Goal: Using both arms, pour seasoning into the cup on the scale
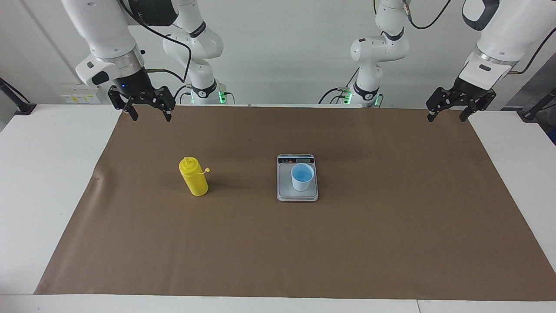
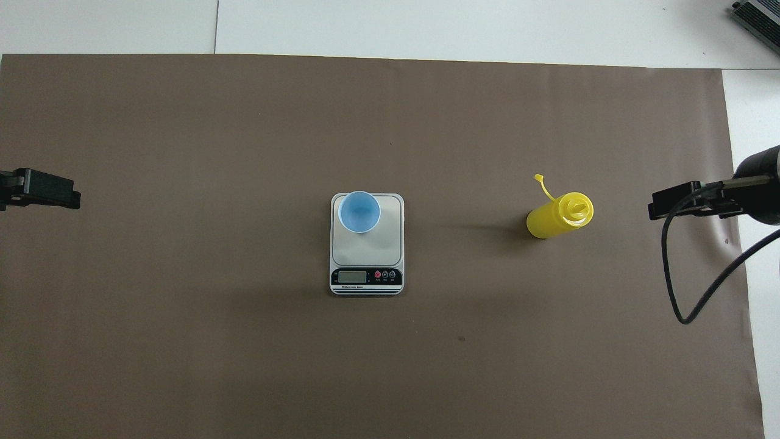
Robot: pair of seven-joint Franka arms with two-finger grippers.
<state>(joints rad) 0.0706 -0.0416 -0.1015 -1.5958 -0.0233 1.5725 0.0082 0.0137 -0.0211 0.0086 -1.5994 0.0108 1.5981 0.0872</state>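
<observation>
The yellow seasoning bottle [image 1: 194, 177] stands upright on the mat, toward the right arm's end, with its tethered cap hanging off to the side; it also shows in the overhead view [image 2: 557, 214]. The light blue cup [image 1: 302, 176] stands upright on the silver scale [image 1: 286, 187] at mid-table, on the part of the plate farther from the robots [image 2: 359, 211]. The scale's display [image 2: 365, 277] faces the robots. My right gripper [image 1: 150, 115] hangs open and empty over the middle of the mat's right end. My left gripper [image 1: 447, 116] hangs open and empty over the middle of the mat's left end.
A brown mat [image 1: 391, 226] covers most of the white table [image 1: 43, 182]. A black cable [image 2: 701, 286] loops down from the right arm's wrist. The left gripper's tip [image 2: 42, 189] and the right gripper's tip [image 2: 676, 202] show at the overhead view's side edges.
</observation>
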